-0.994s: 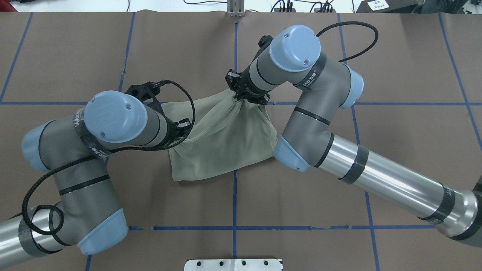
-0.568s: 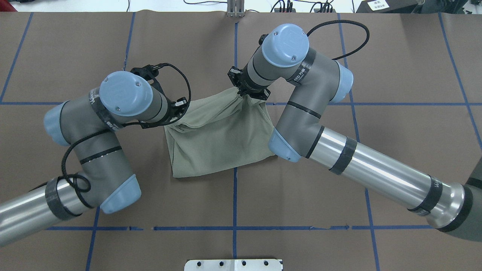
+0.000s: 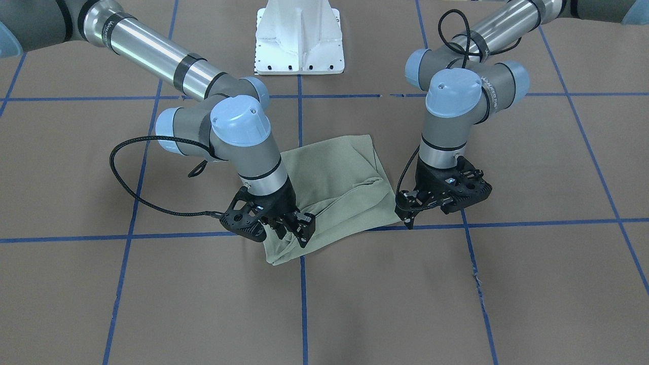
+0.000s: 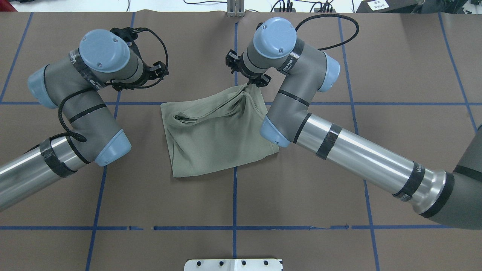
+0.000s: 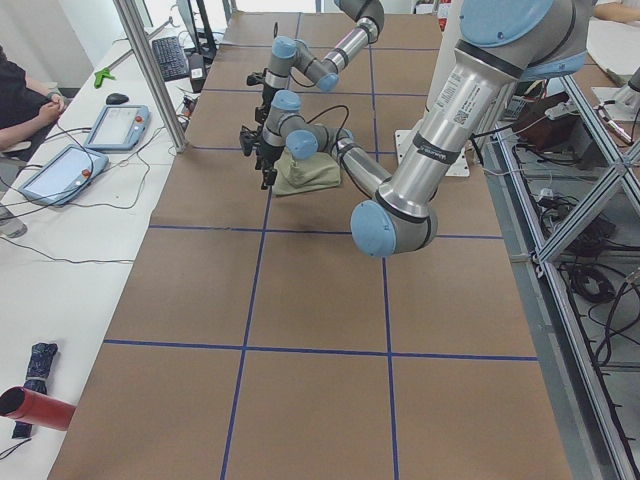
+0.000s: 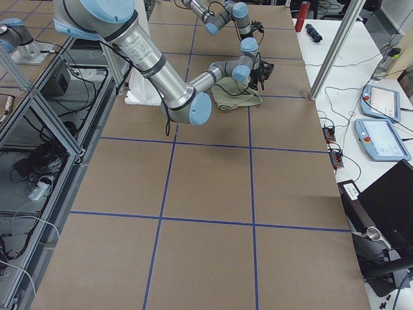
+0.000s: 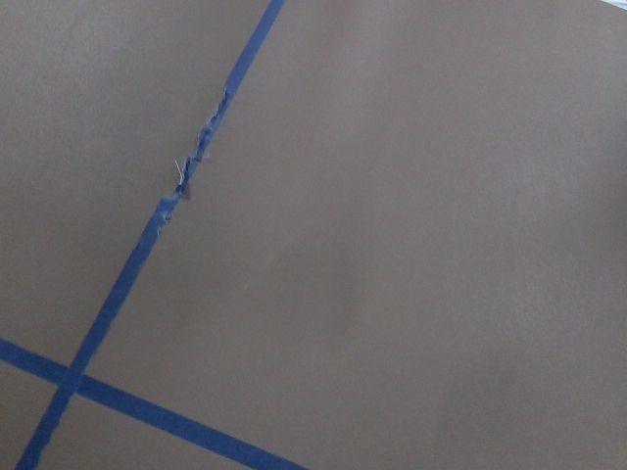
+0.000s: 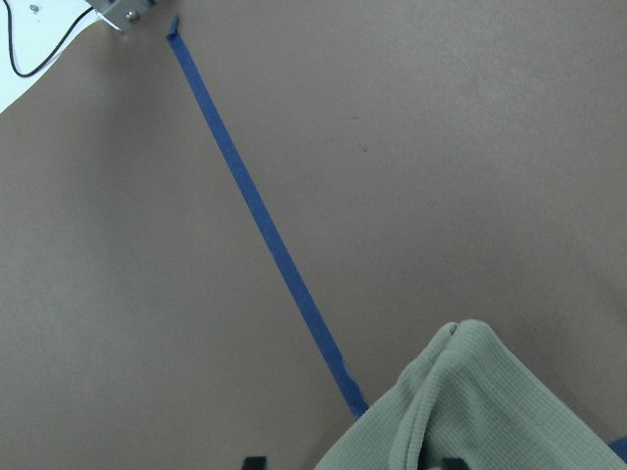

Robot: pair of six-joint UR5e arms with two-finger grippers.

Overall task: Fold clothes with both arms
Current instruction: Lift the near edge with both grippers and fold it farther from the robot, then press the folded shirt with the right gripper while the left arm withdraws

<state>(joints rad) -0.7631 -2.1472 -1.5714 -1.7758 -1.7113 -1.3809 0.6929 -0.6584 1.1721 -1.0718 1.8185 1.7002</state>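
Now the brown-papered surface (image 4: 339, 188) carries a shirt that neither arm has hold of. The left arm (image 4: 83, 113) has swung off toward the far left and is clear of the cloth in the overhead view. The right arm (image 4: 357, 158) has edged only slightly farther out and stays over the garment's far right corner.

The shirt (image 4: 218, 139) lies near the middle of the surface, across the central line of blue tape (image 4: 234, 195), as a rough folded rectangle. Where the left arm let go, the far left corner has slumped into a rumpled crease. The far right corner lies loose in a soft fold. I judge the carried layer laid down: the left side is released and so is the right, so this fold looks close to done but not yet flat.

The right fingers (image 3: 303, 228) are opening over that bunched corner, and the right wrist view shows the knit between them. The left fingers (image 3: 408, 218) hold nothing, and the left wrist view sees only bare paper and tape.

The left fingers stand wide open, though the front view shows them nearly edge-on. They are also clear above the surface, though the front view puts them just beside the shirt's corner. Collar, neck label, chest logo and sleeves show nowhere and are presumably tucked inside. The right wrist view cuts the cloth off at its bottom edge, and both side views are too small to help.
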